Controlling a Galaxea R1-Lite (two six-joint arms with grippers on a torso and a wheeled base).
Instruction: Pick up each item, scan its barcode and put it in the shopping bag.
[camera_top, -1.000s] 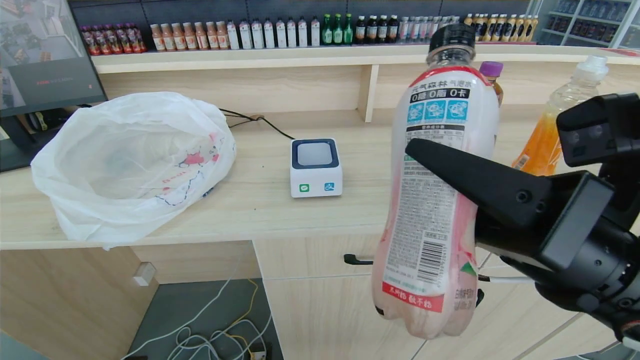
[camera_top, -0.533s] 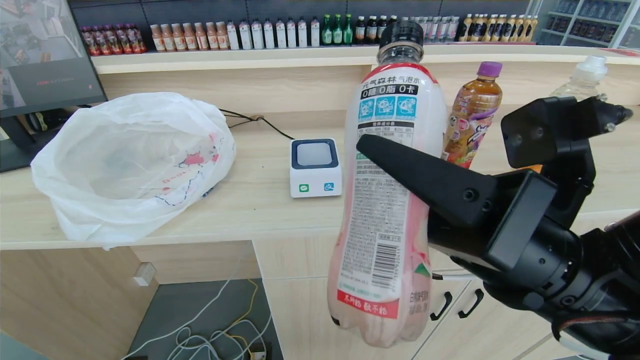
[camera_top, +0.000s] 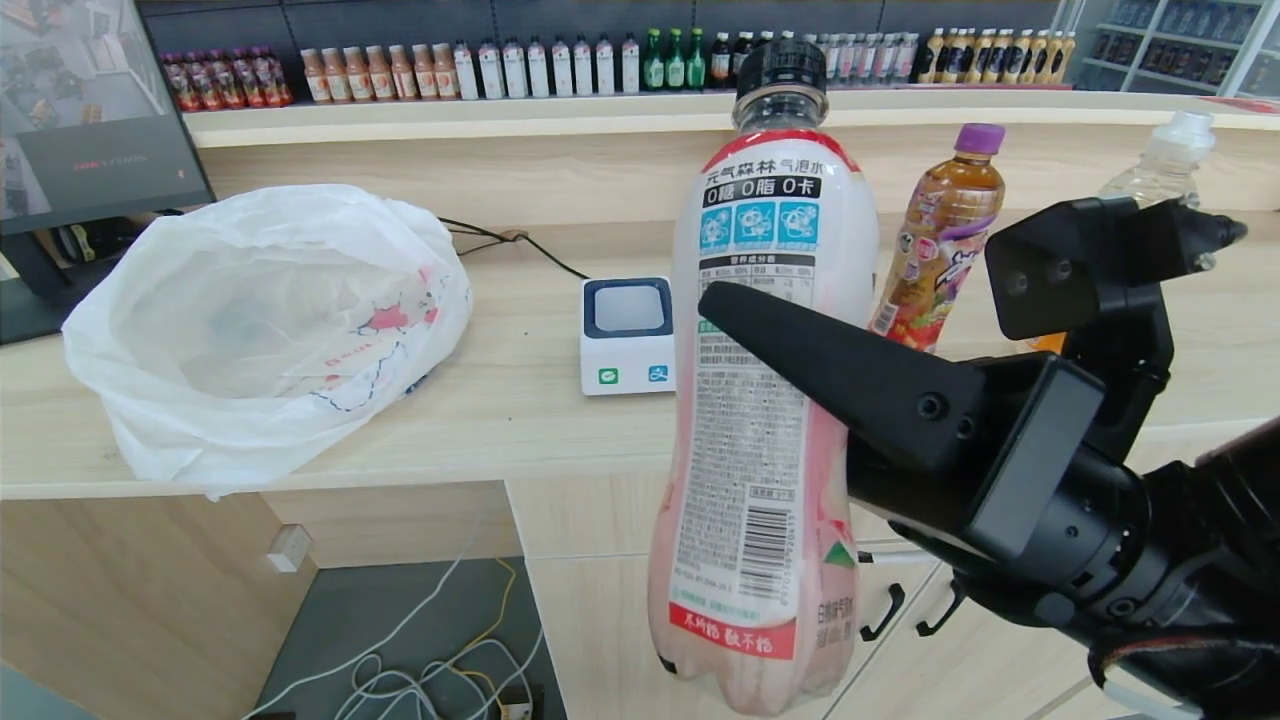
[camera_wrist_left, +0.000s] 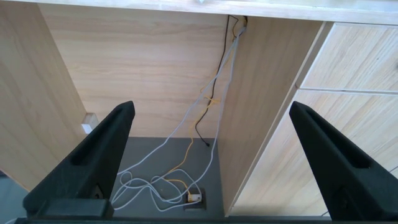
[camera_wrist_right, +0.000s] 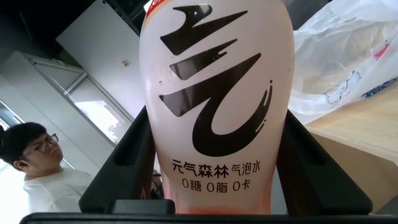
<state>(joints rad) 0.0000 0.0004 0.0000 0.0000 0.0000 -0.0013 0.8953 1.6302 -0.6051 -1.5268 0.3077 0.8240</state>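
While its arm is stretched in sideways, the right hand (camera_top: 760, 320) is clenched on a tall pink plastic bottle (camera_top: 770, 250) held upright before the pale wooden worktop (camera_top: 520, 400); the left hand (camera_wrist_left: 211, 112) is seen released below worktop level.

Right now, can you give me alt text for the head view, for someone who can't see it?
The right gripper holds a pink drink bottle roughly upright near the camera, its barcode facing the viewer. Behind it on the wooden counter sit a white scanner and, farther left, an open white shopping bag; a purple-capped bottle stands to the right.
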